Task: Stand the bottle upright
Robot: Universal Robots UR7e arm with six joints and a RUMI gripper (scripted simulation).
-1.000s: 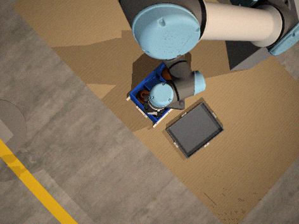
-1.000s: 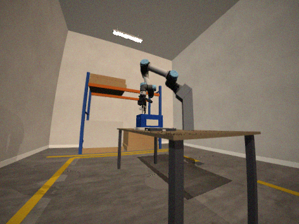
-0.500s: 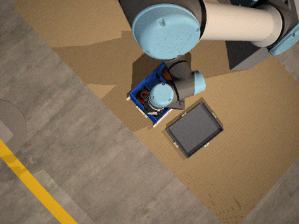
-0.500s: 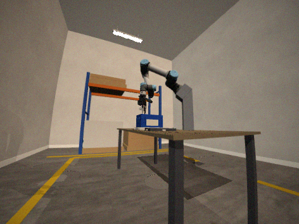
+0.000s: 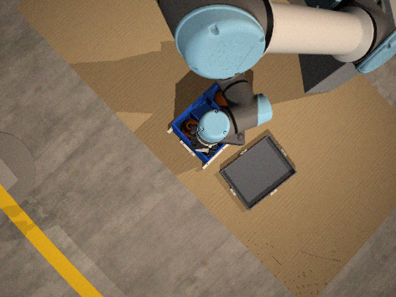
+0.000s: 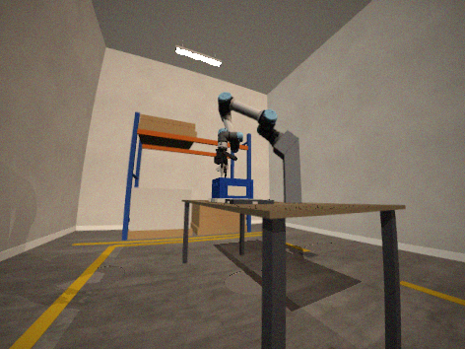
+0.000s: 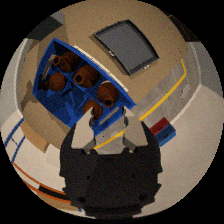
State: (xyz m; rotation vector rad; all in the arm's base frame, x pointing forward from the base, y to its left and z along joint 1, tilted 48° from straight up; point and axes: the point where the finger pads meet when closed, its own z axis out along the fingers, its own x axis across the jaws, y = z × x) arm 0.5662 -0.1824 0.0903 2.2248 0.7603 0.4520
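Wrist view, left to right: blue crate (image 7: 49,56) holding five brown bottles, the nearest bottle (image 7: 93,108) upright just beyond and between the fingertips, then the grey tray (image 7: 145,66), bare, to the right; gripper (image 7: 107,120) part-open, gripping nothing, poised above that neck; which neck differs I cannot tell.

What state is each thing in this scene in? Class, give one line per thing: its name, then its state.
Gripper: partly open, holding nothing, above the crate.
Blue crate: on the table, bottles standing in its compartments.
Brown bottles: upright in the crate, none lifted out.
Grey tray: beside the crate, no bottle on it.
Wooden table: carries crate and tray.
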